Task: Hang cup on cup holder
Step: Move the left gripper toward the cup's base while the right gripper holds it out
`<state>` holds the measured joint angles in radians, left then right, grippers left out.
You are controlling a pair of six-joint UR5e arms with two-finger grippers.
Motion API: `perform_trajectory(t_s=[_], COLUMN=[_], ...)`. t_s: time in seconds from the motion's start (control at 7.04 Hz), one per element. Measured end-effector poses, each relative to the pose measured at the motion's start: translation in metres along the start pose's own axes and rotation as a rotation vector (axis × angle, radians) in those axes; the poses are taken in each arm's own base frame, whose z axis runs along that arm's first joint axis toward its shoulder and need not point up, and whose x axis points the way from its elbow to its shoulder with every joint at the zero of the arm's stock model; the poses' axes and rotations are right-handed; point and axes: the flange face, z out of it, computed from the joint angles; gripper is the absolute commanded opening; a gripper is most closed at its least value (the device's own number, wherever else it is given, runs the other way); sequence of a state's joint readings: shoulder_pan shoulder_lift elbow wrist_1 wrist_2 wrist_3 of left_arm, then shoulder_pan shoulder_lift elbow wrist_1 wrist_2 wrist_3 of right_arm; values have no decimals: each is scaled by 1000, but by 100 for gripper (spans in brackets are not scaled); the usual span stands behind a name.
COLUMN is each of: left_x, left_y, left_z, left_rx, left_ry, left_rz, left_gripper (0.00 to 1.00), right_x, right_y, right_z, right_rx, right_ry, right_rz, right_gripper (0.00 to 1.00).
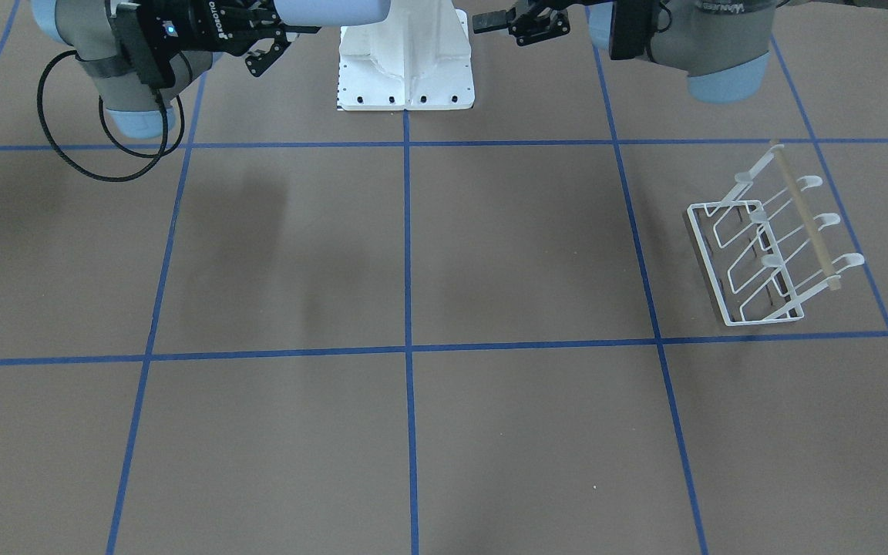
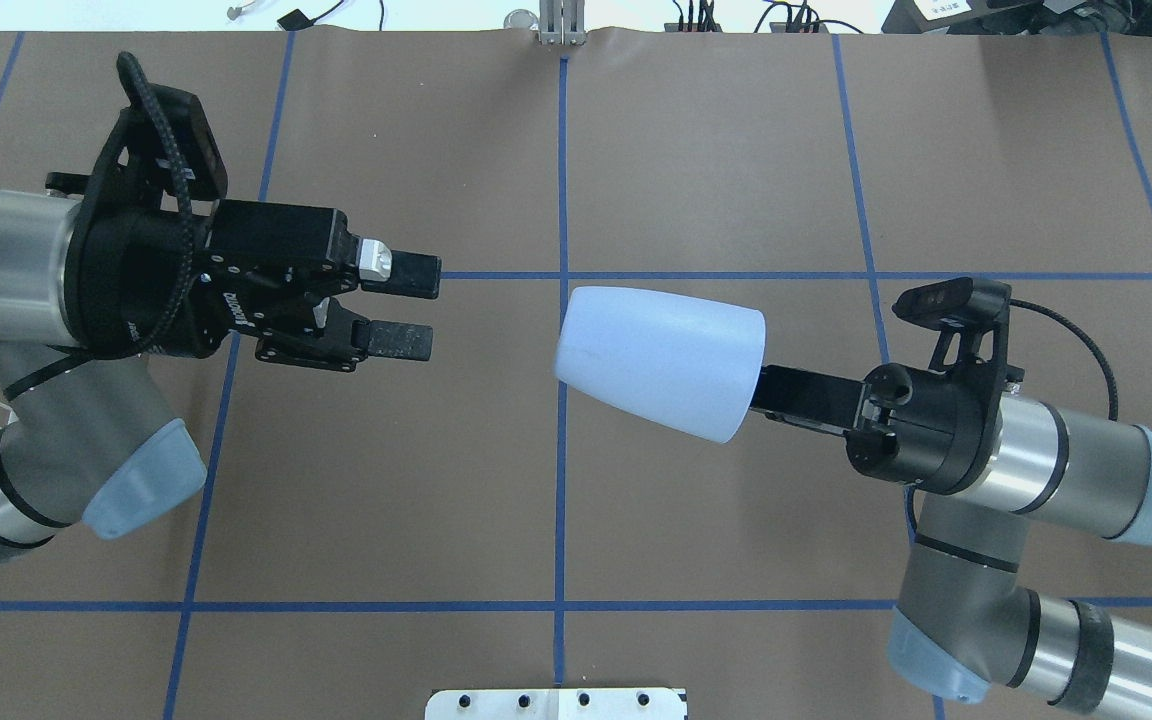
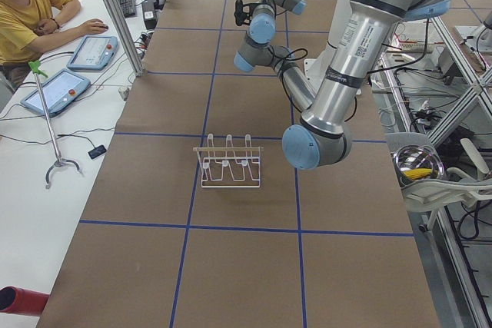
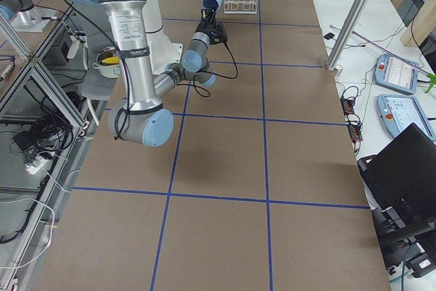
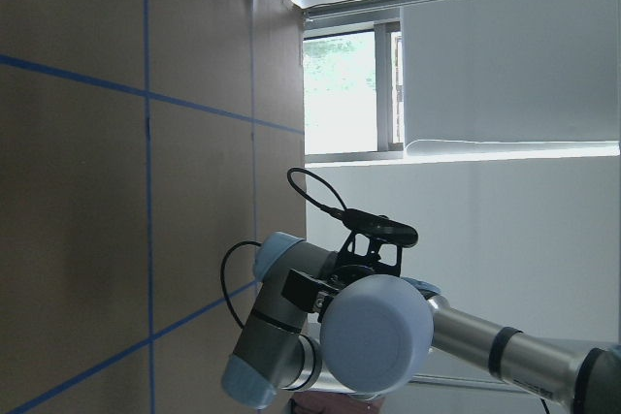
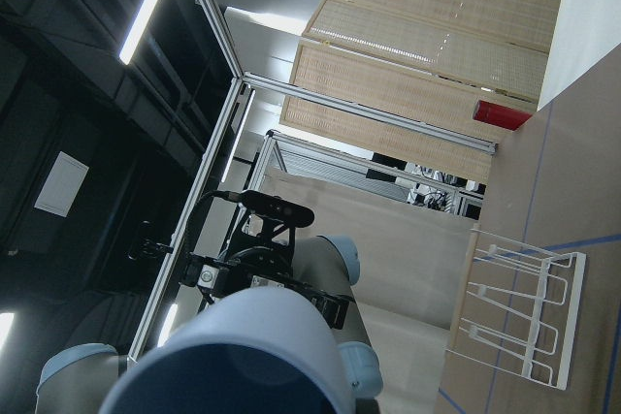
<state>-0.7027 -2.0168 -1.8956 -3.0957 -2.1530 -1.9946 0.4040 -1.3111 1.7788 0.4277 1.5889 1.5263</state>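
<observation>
My right gripper (image 2: 786, 395) is shut on the pale blue cup (image 2: 661, 360) at its rim end. It holds the cup on its side in the air over the table's middle, base pointing at my left gripper (image 2: 421, 308). The left gripper is open and empty, level with the cup, a short gap from its base. The left wrist view shows the cup's round base (image 5: 376, 336); the right wrist view shows its rim (image 6: 243, 356). The white wire cup holder (image 1: 768, 239) stands empty on the table on my left side and also shows in the exterior left view (image 3: 229, 163).
The white robot pedestal base (image 1: 405, 69) sits at the table's near edge between the arms. Blue tape lines grid the brown table (image 1: 413, 432). An operator (image 3: 23, 13) sits beyond the far edge with tablets (image 3: 58, 90). A metal bowl (image 3: 419, 165) sits off the table.
</observation>
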Motion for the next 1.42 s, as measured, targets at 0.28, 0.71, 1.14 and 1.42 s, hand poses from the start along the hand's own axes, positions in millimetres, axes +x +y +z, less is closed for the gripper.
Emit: perform_trajectory(t_s=[0.28,0.71,1.14,1.42], left_x=[-4,-8,-9,-12], left_y=[10,16,20,21], left_z=[9,15,19,21], left_rx=[-22,-37,-47,-51], left_ry=[15,16,18,16], left_rz=[-14,-25,-32,-36], left_gripper=[100,100,100,98], right_x=[1,1,6,6], right_y=[17,22,32,36], right_z=[13,24,40,48], right_rx=[-2,1,18,28], right_ry=[-12,-21,-15,-9], right_rz=[-11,-12,-25,-22], right_gripper=[0,0,0,0])
